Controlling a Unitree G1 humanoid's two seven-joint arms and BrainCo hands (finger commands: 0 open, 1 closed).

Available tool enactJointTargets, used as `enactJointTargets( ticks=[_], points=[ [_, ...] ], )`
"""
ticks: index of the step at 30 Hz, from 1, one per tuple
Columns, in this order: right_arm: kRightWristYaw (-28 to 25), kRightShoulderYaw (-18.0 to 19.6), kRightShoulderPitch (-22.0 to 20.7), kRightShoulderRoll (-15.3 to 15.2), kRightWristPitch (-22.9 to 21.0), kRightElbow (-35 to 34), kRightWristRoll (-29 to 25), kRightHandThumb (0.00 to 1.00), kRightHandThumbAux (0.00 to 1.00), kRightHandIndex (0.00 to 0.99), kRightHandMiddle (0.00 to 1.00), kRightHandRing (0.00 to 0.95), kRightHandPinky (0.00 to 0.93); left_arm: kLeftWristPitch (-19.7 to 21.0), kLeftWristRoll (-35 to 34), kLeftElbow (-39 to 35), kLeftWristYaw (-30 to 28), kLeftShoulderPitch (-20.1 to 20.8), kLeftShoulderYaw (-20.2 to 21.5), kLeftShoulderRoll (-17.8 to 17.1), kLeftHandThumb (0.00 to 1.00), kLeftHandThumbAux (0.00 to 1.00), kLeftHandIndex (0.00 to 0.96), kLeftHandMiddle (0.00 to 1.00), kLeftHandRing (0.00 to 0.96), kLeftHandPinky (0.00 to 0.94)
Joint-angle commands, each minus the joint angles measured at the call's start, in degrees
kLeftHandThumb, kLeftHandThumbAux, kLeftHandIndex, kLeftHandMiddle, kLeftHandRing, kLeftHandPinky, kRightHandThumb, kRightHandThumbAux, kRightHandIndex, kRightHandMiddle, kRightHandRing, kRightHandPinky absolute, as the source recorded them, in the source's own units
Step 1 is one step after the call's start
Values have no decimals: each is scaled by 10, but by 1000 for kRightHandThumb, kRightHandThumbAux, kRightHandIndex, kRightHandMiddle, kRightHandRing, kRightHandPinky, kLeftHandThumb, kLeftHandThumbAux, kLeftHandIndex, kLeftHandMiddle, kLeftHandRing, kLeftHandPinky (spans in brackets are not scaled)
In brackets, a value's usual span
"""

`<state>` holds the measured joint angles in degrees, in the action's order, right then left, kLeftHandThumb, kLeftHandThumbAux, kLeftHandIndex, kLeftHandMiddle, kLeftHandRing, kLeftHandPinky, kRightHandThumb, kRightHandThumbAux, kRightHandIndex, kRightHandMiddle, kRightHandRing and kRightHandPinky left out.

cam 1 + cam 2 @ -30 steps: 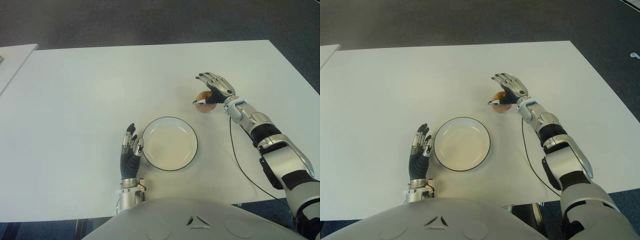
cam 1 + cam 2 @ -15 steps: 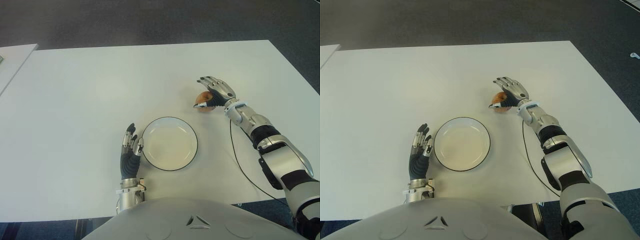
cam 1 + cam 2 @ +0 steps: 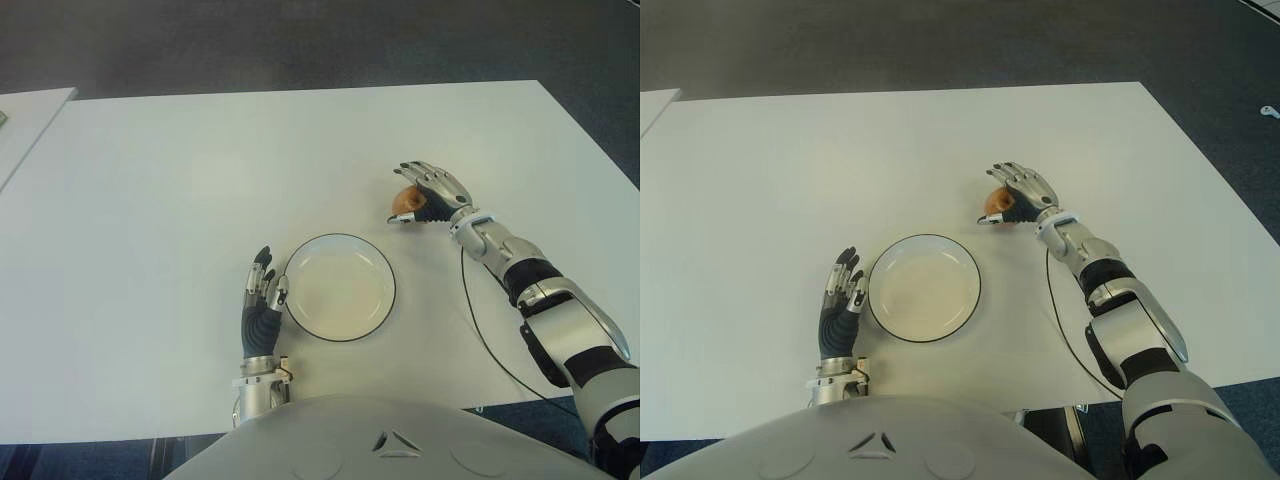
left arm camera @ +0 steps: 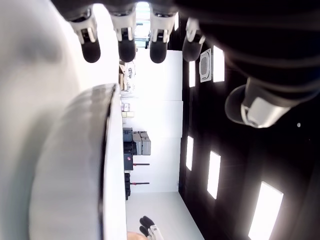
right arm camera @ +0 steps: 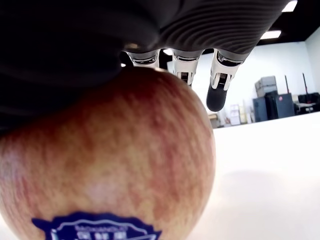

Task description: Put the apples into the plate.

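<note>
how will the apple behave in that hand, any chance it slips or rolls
The apple looks round and smooth-skinned, so it would probably roll if released on the flat table. The right hand curls over only part of it, so it might slip. It looks firm, likely holding shape when squeezed.

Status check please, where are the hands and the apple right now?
Right hand shut on the apple, beyond and right of the plate. Left hand open beside the plate's left. Plate bare, path unobstructed.

Apple [image 3: 405,200] now tighter in robot hand [image 3: 428,193]
</note>
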<state>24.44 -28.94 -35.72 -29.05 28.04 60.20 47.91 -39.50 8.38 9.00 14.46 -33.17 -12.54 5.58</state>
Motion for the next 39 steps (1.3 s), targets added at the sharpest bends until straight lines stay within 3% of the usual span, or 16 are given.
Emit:
enactJointTargets(
  ticks=[1, 19, 39],
  points=[
    [-5, -19, 20, 3, -5, 18, 6, 335, 347, 0, 3, 0, 0, 25, -1, 20, 9, -10, -1, 24, 33, 442, 0, 0, 0, 0],
    [-6, -49, 1, 19, -7, 88, 6, 339, 417, 3, 0, 0, 0, 26, 7, 13, 19, -11, -9, 27, 42, 424, 0, 0, 0, 0],
    [-2, -68, -6, 19, 0, 116, 3, 376, 459, 17, 20, 6, 0, 32, 10, 3, 32, -11, -18, 29, 40, 434, 0, 0, 0, 0]
  ],
)
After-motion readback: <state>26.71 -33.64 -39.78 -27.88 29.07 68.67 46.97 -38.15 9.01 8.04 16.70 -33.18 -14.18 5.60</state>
